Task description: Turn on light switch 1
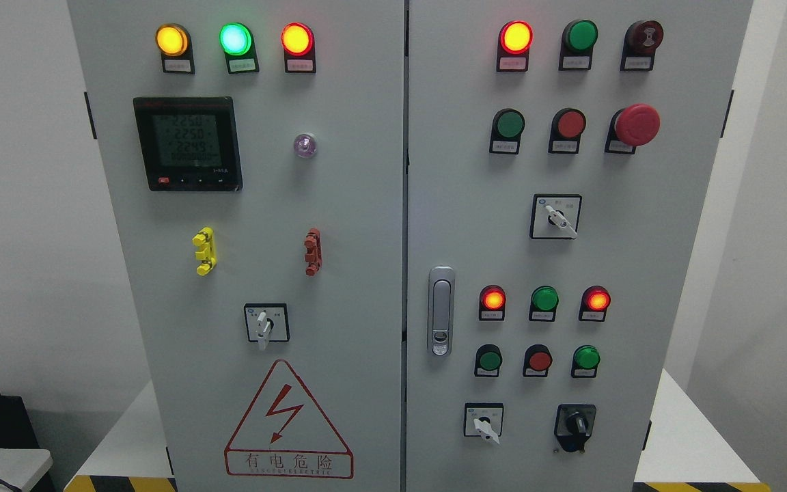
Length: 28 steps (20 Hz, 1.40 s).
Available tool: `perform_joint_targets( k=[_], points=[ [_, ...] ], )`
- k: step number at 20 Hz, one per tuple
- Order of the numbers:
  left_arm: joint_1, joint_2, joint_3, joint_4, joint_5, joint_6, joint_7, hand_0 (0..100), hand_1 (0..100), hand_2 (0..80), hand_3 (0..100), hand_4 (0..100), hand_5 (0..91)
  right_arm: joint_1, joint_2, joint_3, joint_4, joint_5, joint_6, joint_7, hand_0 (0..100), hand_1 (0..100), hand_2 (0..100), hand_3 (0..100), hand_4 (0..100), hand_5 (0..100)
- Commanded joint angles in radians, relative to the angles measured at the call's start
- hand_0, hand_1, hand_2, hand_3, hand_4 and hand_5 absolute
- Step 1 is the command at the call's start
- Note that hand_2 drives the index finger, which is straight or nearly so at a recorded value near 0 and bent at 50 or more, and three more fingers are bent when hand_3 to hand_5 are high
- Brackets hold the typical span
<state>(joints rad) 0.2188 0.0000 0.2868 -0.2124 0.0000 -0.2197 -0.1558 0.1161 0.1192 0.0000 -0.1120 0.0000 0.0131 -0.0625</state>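
The cabinet [339,239] is pale grey, with a yellow lamp [171,39], a green lamp [236,38] and a red lamp [296,38] glowing along the top of its left door. Below them sit a black meter [187,143] with a grey-green screen, a yellow clip [204,251], a red clip [312,252] and a red-outlined warning triangle [288,424] with a red bolt. On the right door the mushroom button [636,124] is red, and black-and-yellow stripes [120,484] edge the white base.

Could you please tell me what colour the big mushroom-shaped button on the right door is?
The mushroom button is red, seen in the head view.
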Motion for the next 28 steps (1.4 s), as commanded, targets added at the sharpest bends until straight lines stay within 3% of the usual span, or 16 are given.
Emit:
perform_joint_targets(
  k=[1,7,12,16,21,28],
  points=[
    [0.043,0.026,0.228,-0.224,-0.009,-0.012,-0.011,51,0,0.0,0,5,0.0,0.001,0.0,0.017,0.0,-0.025,0.001,0.0,12,39,0,0,0,0],
    [0.086,0.029,0.374,-0.52,-0.009,-0.013,-0.004,51,0,0.0,9,15,1.2,0.001,0.0,0.017,0.0,-0.025,0.001,0.0,12,39,0,0,0,0],
    [0.097,0.031,0.462,-0.753,-0.009,-0.017,-0.011,52,0,0.0,24,32,8.3,0.001,-0.001,0.017,0.0,-0.025,-0.001,0.0,12,39,0,0,0,0],
    [0.096,0.032,0.482,-0.947,-0.009,-0.021,-0.004,53,0,0.0,30,44,12.1,0.001,0.0,0.017,0.0,-0.025,-0.001,0.0,12,39,0,0,0,0],
    [0.093,0.032,0.505,-1.146,-0.009,-0.02,-0.013,54,0,2.0,36,46,13.2,-0.001,0.0,0.017,0.0,-0.025,-0.001,0.0,12,39,0,0,0,0],
    [0.087,0.04,0.522,-1.285,-0.011,-0.023,-0.004,56,0,2.8,36,45,12.4,0.001,0.0,0.017,0.0,-0.025,-0.001,0.0,12,39,0,0,0,0]
  ],
)
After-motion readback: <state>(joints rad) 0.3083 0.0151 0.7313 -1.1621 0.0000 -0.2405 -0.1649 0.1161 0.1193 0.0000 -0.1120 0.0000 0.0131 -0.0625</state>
